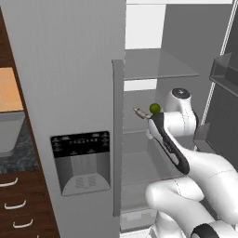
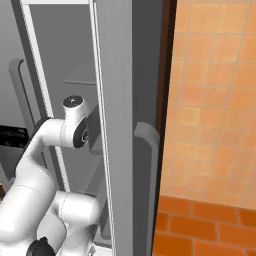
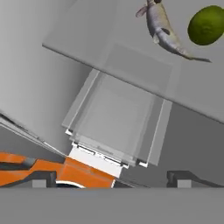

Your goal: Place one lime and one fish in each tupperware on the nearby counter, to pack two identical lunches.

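- The lime [image 3: 206,25], a round yellow-green fruit, sits on a glass shelf [image 3: 131,65] inside the open fridge [image 1: 158,153]; the left base view shows it [image 1: 154,108] at the shelf's near edge, just above the gripper.
- The fish [image 3: 162,29], slim and grey-brown with a paler belly, lies on that same shelf just beside the lime, apart from it by a narrow gap; in the left base view it [image 1: 140,112] is a small pale sliver to the left of the lime.
- Below the shelf in the hand view, a clear drawer [image 3: 116,127] stands out from the fridge interior.
- The jaws are spread wide and hold nothing; their two dark tips [image 3: 39,178] rise at the bottom of the hand view, well apart from fish and lime.
- The arm [image 1: 172,139] reaches into the fridge between the closed left door with its dispenser panel [image 1: 81,160] and the opened right door [image 2: 117,125].
- At the far left, the dark marbled surface [image 1: 16,155] runs above brown drawers [image 1: 21,204] with curved silver handles.
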### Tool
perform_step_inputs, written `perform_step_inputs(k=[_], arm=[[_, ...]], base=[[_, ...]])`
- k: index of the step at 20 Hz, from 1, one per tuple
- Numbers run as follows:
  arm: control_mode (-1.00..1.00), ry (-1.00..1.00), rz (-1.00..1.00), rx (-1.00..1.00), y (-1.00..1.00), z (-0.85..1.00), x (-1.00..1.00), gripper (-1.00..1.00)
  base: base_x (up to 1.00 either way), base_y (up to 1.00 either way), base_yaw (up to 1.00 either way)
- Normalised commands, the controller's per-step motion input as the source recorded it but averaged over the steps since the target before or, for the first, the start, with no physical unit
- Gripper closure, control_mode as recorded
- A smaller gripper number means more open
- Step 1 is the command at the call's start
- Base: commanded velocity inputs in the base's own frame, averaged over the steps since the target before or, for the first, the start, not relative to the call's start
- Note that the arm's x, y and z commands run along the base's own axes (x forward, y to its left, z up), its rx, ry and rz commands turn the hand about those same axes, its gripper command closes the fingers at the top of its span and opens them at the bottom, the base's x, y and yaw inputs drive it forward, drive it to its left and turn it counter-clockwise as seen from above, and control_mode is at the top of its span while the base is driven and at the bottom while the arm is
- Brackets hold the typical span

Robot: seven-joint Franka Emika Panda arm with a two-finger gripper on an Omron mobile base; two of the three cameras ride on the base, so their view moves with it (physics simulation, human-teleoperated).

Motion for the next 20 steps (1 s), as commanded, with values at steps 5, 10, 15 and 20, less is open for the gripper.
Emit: perform_step_inputs(k=[5,10,15,20], arm=[[-1.00,-0.16,0.15,0.00,-0.04,-0.10,0.75,-1.00],[-1.00,-0.01,0.01,-0.02,0.00,0.00,0.78,-1.00],[-1.00,0.02,0.01,0.00,0.00,0.00,0.93,-1.00],[-1.00,0.00,0.00,0.00,0.00,0.00,0.78,-1.00]], base=[[0.00,0.00,0.00],[0.00,0.00,0.00],[0.00,0.00,0.00],[0.00,0.00,0.00]])
